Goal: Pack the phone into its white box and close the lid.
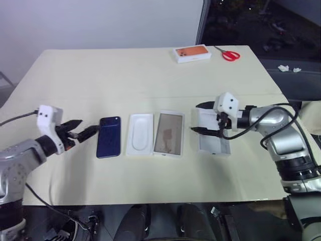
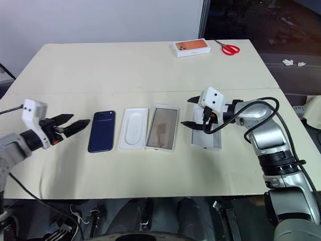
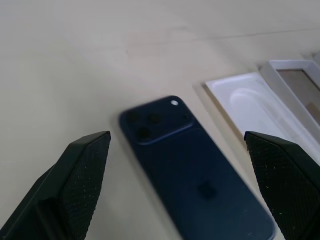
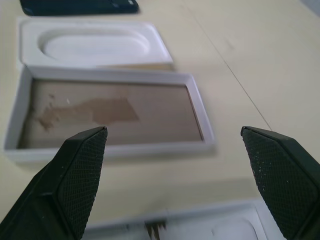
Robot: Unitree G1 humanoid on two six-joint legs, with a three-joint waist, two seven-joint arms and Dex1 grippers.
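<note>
Phone-packing has not begun: on the desk [image 1: 100, 70] we see a row, left to right, of the phone [image 1: 109, 136], a white moulded insert [image 1: 140, 133], the white box [image 1: 168, 133] with its tan floor bare, and the lid [image 1: 212, 134]. The phone lies flat, back up, long axis running away from us, just beside the insert. Our left gripper [image 1: 86, 131] sits close beside the phone's left edge, fingers spread wide and empty, aimed across its short side; it is clearly the nearer arm. Our right gripper [image 1: 202, 118] hovers over the lid, fingers equally wide, holding nothing.
</note>
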